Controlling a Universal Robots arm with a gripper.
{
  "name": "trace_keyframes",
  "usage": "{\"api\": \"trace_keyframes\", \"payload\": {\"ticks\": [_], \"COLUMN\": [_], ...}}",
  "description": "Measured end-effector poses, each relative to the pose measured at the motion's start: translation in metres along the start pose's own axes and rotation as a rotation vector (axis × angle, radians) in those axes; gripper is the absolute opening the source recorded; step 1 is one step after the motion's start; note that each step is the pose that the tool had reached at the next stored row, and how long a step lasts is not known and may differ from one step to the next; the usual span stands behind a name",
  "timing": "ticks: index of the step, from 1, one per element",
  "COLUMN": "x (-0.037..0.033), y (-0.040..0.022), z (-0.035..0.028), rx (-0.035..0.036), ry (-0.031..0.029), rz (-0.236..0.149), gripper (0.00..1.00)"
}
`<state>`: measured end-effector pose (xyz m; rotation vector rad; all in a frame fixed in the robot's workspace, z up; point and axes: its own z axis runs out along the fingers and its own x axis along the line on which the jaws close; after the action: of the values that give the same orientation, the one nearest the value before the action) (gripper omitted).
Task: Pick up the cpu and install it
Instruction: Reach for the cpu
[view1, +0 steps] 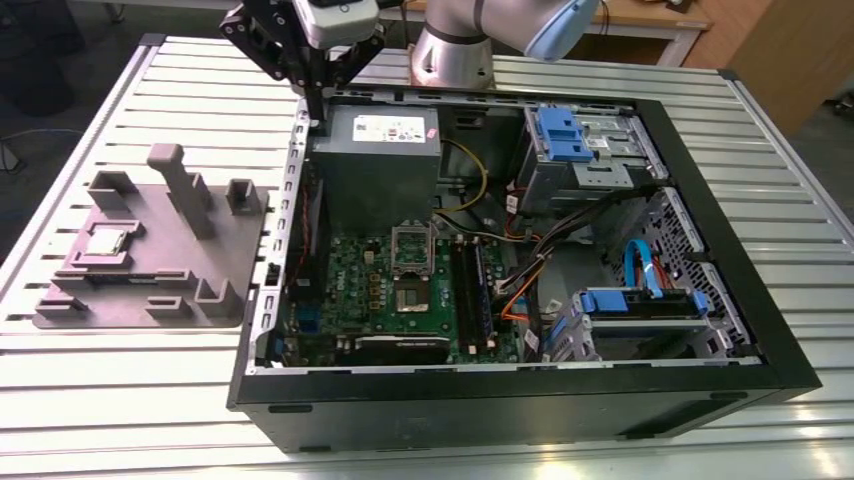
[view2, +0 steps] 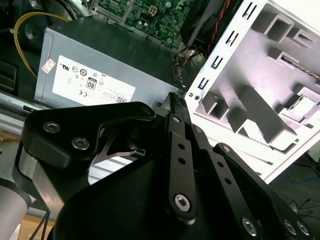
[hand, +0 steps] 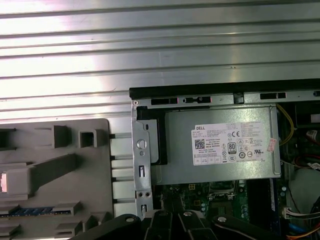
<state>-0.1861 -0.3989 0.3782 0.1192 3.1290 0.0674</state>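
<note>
The cpu (view1: 107, 241) lies flat in a shallow pocket of a grey holder tray (view1: 160, 262), on the slatted metal table (view1: 120, 400) toward the exterior view's left, just beside the open computer case (view1: 534, 390). It is a small square chip with a pale silver-grey metal top facing up. Being square, it shows no long axis, and its edges run roughly in line with the tray's edges.

The gripper (view1: 318, 95) hangs well apart from the chip, over the far corner of the case by the grey power supply (view1: 380, 165). Its black fingers (view2: 176, 107) are pressed together at the tips and grasp nothing (the second wrist view shows this closely). Below the power supply lies the green motherboard (view1: 360, 280).
</note>
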Motion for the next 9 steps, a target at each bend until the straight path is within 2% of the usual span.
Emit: {"api": "trace_keyframes", "payload": {"ticks": [9], "x": [0.0014], "y": [-0.0001], "z": [0.0000], "rx": [0.0000], "ry": [0.0000], "rz": [0.000], "gripper": [0.10]}}
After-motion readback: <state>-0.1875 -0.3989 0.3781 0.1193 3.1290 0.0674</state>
